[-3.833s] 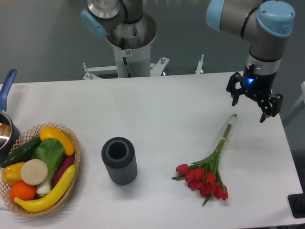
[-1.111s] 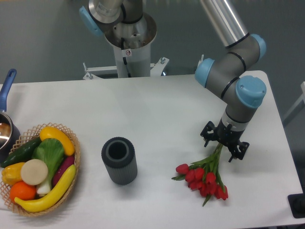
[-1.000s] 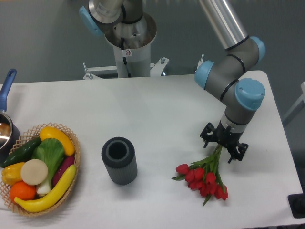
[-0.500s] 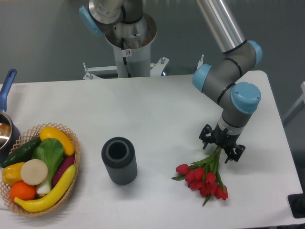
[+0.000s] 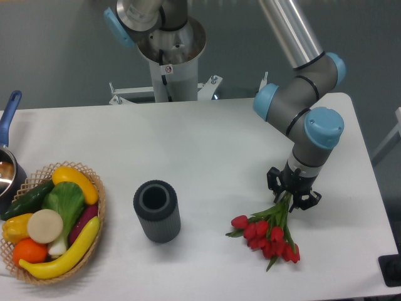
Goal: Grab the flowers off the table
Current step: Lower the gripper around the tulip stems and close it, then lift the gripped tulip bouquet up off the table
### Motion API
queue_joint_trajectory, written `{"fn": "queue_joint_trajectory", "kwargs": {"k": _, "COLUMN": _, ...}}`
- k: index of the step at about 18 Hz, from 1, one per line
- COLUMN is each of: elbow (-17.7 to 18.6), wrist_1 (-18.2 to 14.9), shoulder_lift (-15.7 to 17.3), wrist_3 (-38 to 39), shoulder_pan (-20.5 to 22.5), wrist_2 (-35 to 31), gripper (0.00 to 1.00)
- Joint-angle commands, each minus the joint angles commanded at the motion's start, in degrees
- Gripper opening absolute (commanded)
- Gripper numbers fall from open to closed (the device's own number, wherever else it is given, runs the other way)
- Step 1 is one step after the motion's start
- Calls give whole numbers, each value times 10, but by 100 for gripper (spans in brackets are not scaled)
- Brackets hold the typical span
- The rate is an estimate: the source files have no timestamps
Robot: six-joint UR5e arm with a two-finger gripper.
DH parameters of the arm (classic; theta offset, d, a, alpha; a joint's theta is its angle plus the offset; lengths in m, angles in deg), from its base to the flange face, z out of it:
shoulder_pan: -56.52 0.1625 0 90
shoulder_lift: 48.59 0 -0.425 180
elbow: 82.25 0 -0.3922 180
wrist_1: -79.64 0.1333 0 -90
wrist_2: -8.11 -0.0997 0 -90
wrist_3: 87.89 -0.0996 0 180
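I find the pincer (image 5: 293, 195) closing on the stems of the flowers (image 5: 270, 231), which lie on the tabletop (image 5: 207, 144), heads toward the near right, stems running up under it.

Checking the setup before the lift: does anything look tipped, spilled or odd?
Nothing stands out. The flowers lie flat on the table, the hand closing around their stems, the grey cylinder upright, the basket unspilled.

Gripper (image 5: 293, 195) is covering the flowers' (image 5: 268, 233) upper stems. Left edge is cutting off the pot (image 5: 7, 164). Top edge is cropping the arm (image 5: 289, 28).
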Motion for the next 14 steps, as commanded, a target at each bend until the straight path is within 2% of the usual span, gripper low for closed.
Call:
{"fn": "queue_joint_trajectory", "kwargs": {"k": 3, "elbow": 0, "wrist_1": 0, "shoulder_lift": 0, "wrist_3": 11, "shoulder_pan": 0, "wrist_2": -1, "gripper": 13}}
{"fn": "queue_joint_trajectory", "kwargs": {"k": 8, "elbow": -3, "wrist_1": 0, "shoulder_lift": 1, "wrist_3": 10, "shoulder_pan": 0, "wrist_2": 0, "gripper": 13}}
{"fn": "queue_joint_trajectory", "kwargs": {"k": 10, "elbow": -17, "wrist_1": -1, "shoulder_lift": 3, "wrist_3": 11, "shoulder_pan": 0, "wrist_2": 0, "gripper": 13}}
{"fn": "queue_joint_trajectory", "kwargs": {"k": 14, "elbow": -27, "wrist_1": -1, "shoulder_lift": 39, "wrist_3": 11, "shoulder_pan": 2, "wrist_2": 7, "gripper": 13}}
